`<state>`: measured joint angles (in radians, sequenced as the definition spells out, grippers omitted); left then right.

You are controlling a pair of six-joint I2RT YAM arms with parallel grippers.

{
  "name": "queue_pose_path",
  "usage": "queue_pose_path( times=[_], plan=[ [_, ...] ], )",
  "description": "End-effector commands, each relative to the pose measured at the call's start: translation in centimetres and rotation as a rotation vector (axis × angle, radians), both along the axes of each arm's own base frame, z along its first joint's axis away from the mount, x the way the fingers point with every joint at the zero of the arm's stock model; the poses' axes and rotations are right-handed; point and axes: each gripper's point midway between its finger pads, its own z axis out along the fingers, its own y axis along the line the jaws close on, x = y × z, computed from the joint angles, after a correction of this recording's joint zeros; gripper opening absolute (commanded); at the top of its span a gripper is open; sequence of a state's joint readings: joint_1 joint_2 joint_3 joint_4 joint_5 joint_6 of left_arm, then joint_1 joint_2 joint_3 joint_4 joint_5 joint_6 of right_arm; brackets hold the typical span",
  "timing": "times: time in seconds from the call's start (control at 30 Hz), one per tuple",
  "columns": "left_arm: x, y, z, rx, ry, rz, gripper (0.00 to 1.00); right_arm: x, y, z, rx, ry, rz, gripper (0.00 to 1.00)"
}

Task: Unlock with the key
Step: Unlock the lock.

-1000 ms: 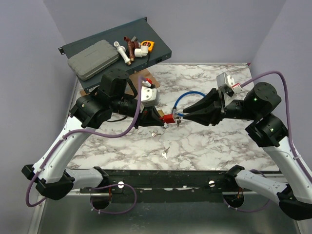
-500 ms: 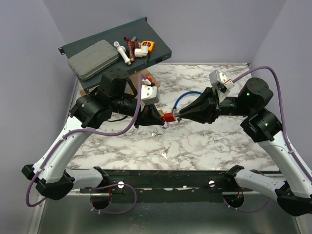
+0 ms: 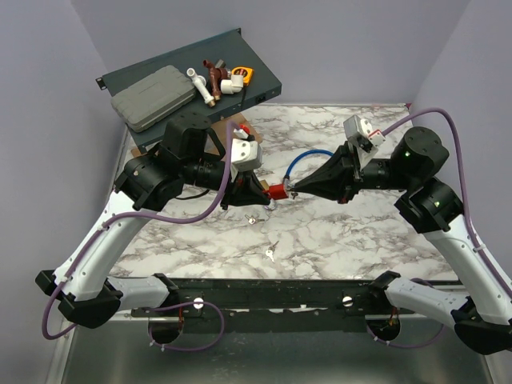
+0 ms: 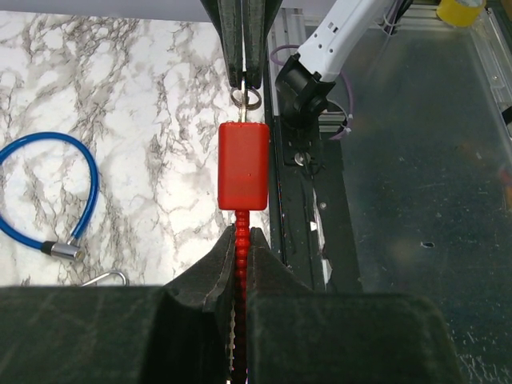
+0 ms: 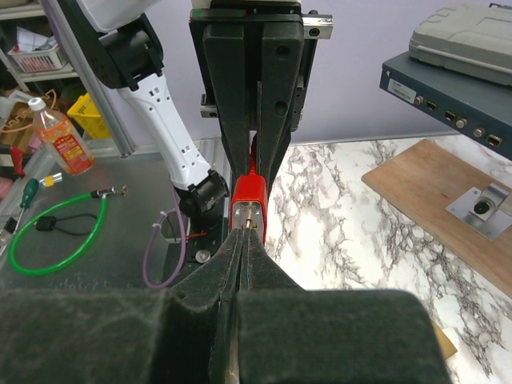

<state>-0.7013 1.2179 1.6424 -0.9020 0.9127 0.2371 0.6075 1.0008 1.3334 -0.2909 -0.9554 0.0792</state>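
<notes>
A small red padlock (image 3: 278,192) hangs above the marble table between my two grippers. My left gripper (image 3: 262,194) is shut on its red ribbed shackle (image 4: 241,240); the lock body (image 4: 243,164) sticks out past the fingertips. My right gripper (image 3: 294,190) is shut on the key (image 4: 246,98), a thin silver piece with a small ring, which meets the lock's end face. In the right wrist view the fingertips (image 5: 240,238) press together just below the keyhole (image 5: 250,226) of the red lock (image 5: 249,196). The key's blade is hidden.
A blue cable loop (image 3: 306,158) lies on the table behind the lock. Two loose keys (image 3: 271,253) (image 3: 254,219) lie in front. A wooden board (image 3: 227,126) and a dark tray (image 3: 264,80) with a grey case and fittings are at the back left.
My right wrist has rolled and the right gripper has closed in on the lock's end face. The left arm and the lock have stayed put.
</notes>
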Motion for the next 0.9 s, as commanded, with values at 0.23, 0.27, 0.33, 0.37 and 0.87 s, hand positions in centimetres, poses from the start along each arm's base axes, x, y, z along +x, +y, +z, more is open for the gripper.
queue_pose_path(
  times=[0.23,0.27,0.33,0.37,0.87],
  plan=[
    [0.5,-0.6,2.8,-0.058,-0.039,0.017,0.00,1.2,0.8,-1.6,-0.022,0.086,-0.033,0.01],
    [0.4,-0.7,3.0,-0.059,-0.040,0.013,0.00,1.3,1.0,-1.8,-0.027,0.096,-0.029,0.01],
    [0.2,-1.0,2.9,-0.056,-0.038,0.001,0.00,1.4,1.6,-2.2,-0.042,0.117,-0.017,0.01],
    [0.2,-1.1,2.8,-0.053,-0.042,-0.001,0.00,1.5,1.9,-2.4,-0.051,0.127,-0.012,0.01],
    [1.2,-1.0,3.7,-0.042,-0.142,0.025,0.00,2.3,3.1,-6.4,-0.130,0.221,-0.142,0.01]
  ],
)
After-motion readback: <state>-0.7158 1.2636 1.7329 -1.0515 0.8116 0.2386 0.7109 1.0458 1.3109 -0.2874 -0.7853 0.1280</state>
